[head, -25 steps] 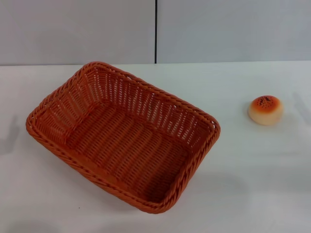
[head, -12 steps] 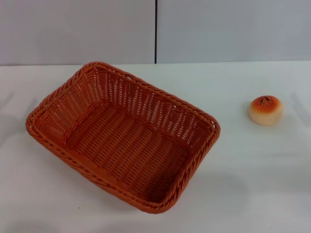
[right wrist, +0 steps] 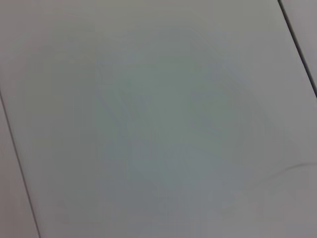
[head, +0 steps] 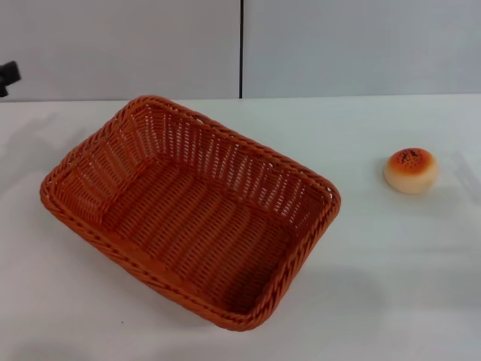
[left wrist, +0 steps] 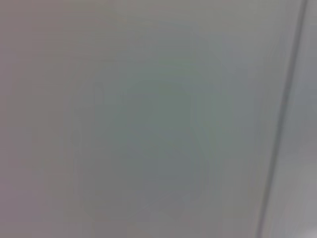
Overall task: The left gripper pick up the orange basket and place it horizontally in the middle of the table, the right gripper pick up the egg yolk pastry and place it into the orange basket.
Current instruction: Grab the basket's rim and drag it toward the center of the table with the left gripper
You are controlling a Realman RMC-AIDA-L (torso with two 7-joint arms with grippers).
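Observation:
The orange basket (head: 188, 214) rests on the white table (head: 376, 286), left of centre, turned at a diagonal with its opening up and nothing inside. The egg yolk pastry (head: 410, 170) sits on the table to the right, well apart from the basket, glossy top up. A small black part of the left gripper (head: 7, 77) shows at the far left edge of the head view, above and behind the basket's left corner, touching nothing. The right gripper is out of view. Both wrist views show only a plain grey surface with a thin seam.
A grey panelled wall (head: 338, 45) with a dark vertical seam (head: 240, 49) runs behind the table's far edge. Bare white tabletop lies between basket and pastry and along the front right.
A black bit of the left gripper has come into view at the far left edge, and the shadow on the table's left side has shifted. Basket and pastry have not moved.

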